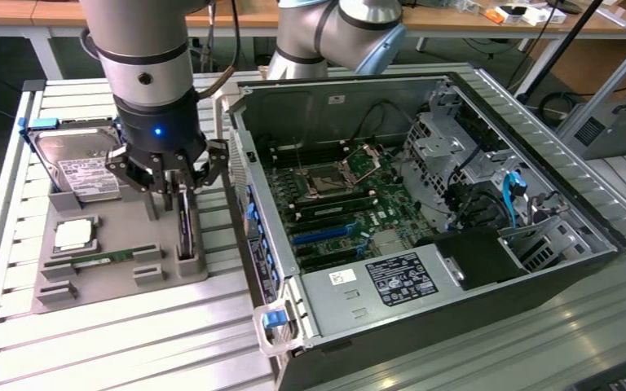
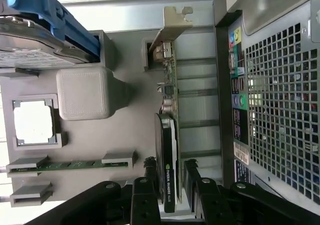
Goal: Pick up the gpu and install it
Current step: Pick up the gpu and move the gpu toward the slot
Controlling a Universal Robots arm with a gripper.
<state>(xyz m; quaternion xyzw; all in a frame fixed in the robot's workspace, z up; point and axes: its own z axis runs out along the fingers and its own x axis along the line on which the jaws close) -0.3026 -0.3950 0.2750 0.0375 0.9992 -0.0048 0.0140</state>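
The gpu is a thin dark card standing on edge in a slot of the grey holder tray, beside the open computer case. My gripper hangs right over the card's near end, lowered around it. In the wrist view the gpu runs away from me, its silver bracket at the far end. My gripper is open, with one black finger on each side of the card. A small gap shows between the card and the other finger.
On the tray also lie a hard drive in a blue frame, a silver CPU and a green memory stick. The case's perforated rear wall stands close beside the gpu. The motherboard lies exposed inside the case.
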